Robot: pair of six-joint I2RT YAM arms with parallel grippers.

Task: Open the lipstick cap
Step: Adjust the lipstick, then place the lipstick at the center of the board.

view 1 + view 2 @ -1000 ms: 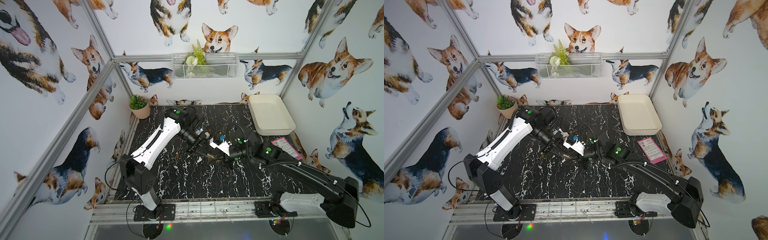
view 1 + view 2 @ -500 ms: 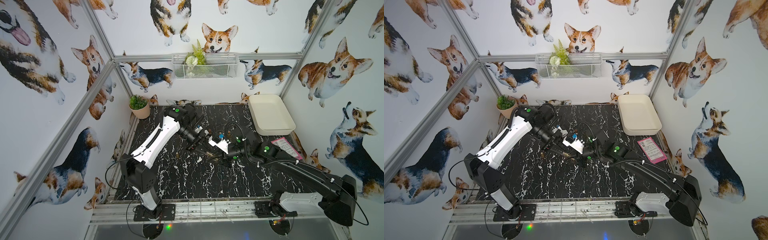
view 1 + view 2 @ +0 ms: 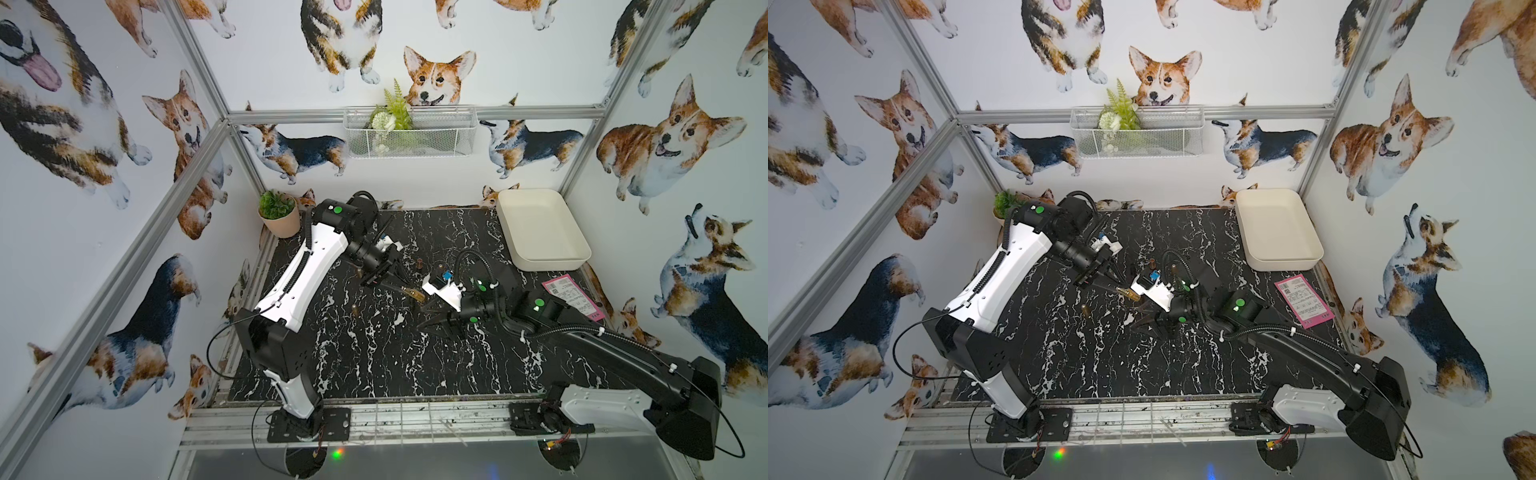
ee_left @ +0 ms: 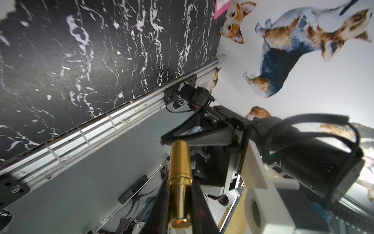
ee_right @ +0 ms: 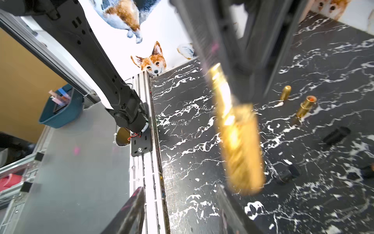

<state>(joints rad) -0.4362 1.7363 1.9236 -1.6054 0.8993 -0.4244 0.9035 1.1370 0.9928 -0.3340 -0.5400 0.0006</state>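
A: Where's the lipstick?
B: Gold lipstick (image 3: 414, 293) is mid-frame in both top views (image 3: 1128, 293), held roughly level above the black marble table (image 3: 374, 365). The left gripper (image 3: 400, 286) is clamped on its narrow end. The left wrist view shows the tube (image 4: 179, 162) pinched between the two black fingers (image 4: 163, 202), lower centre.

A: Cap?
B: On, from what I can see. The cap (image 4: 179, 158) is the wider section, seated against the ring. It points away from the left gripper, toward the other arm.

A: Right side?
B: The right gripper (image 3: 419, 318) is just right of centre with its jaws spread apart, gripping nothing. In the top views the cap end sits just above its upper finger. Can't tell if they touch. In the right wrist view the lipstick (image 5: 238, 141) is blurred, centre-right.

A: Clutter?
B: A second gold tube (image 5: 305, 107) with a red tip and a small gold piece (image 5: 285, 92) lie on the table, right side of the right wrist frame. In the top view: white tray (image 3: 548, 262) upper right of the table, pink card (image 3: 571, 297) just below it, potted plant (image 3: 282, 220) at the table's upper left corner.
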